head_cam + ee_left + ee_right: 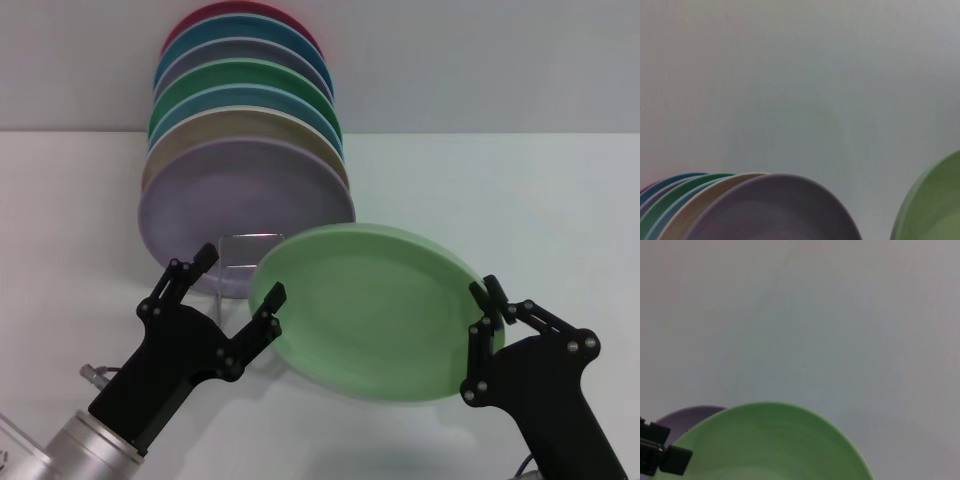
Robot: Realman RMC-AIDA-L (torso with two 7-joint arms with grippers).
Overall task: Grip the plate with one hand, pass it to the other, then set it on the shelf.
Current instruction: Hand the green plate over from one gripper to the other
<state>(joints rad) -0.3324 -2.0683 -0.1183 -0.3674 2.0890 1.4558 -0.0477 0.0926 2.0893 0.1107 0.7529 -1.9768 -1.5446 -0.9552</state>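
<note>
My right gripper [488, 305] pinches the right edge of the plate [370, 310], its fingers pressed onto the rim, and it holds the plate tilted above the white table [500, 190], with the hollow face turned up and toward me. My left gripper [238, 280] is spread wide at the plate's left edge: one finger [268, 305] lies against the rim, the other reaches up in front of the lilac plate [235, 200], so it grips nothing. The plate is in the air just in front of and to the right of the shelf [243, 252], whose wire front loop shows between my left fingers and the plate. On the shelf stands a row of upright plates, the lilac one foremost, then a beige plate [215, 130], then blue, green, grey-blue, teal and red ones behind. In the left wrist view the plate's edge [935, 205] appears beside the lilac plate [775, 210]. In the right wrist view the plate [770, 445] fills the lower part, with a black finger [660, 455] of my left gripper at its far side.
</note>
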